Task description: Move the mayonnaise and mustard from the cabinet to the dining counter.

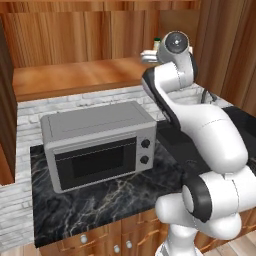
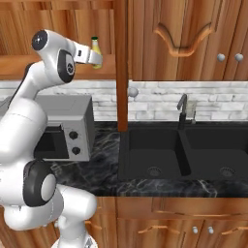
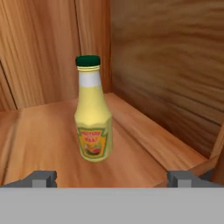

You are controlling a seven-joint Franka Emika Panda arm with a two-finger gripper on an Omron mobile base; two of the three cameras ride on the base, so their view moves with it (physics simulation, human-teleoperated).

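Reaching into the open cabinet (image 1: 75, 75), the robot's gripper (image 3: 112, 177) hangs released, fingers spread wide either side of the mustard (image 3: 92, 111), which stands upright on the shelf near the right wall. Next, it seems, comes a short advance and a squeeze.

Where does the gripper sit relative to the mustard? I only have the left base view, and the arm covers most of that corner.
Observer: In the hand view the mustard stands upright on the cabinet shelf, straight ahead, between the spread fingertips and beyond them.
Operator: Is it gripped?
Observer: No, the gripper is open and clear of the bottle.
Operator: What lies right of the arm?
Observer: The right base view shows a black double sink with a faucet set into the counter.
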